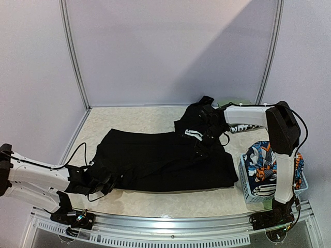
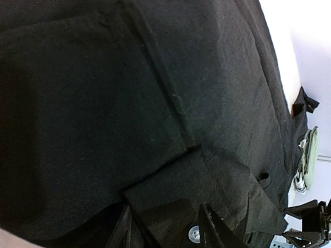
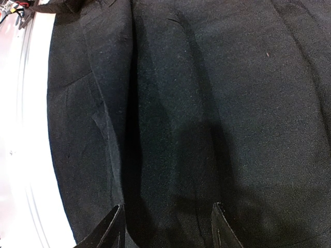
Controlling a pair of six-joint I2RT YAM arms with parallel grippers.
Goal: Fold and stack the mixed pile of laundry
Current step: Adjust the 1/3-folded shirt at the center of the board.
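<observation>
Because the large plain black cloth garment (image 1: 165,160), spread across the pale table (image 1: 129,116), looks soft, light and floppy, corners suit gripping: left gripper (image 2: 165,212) straddles its hem, clamped or not unclear; right gripper (image 3: 166,206) hovers spread, holding nothing.

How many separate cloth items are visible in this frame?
4: black garment spread on the table, cartoon-print piece in the basket, black-and-white piece under the right arm, green cloth behind it. Others may be hidden.
</observation>
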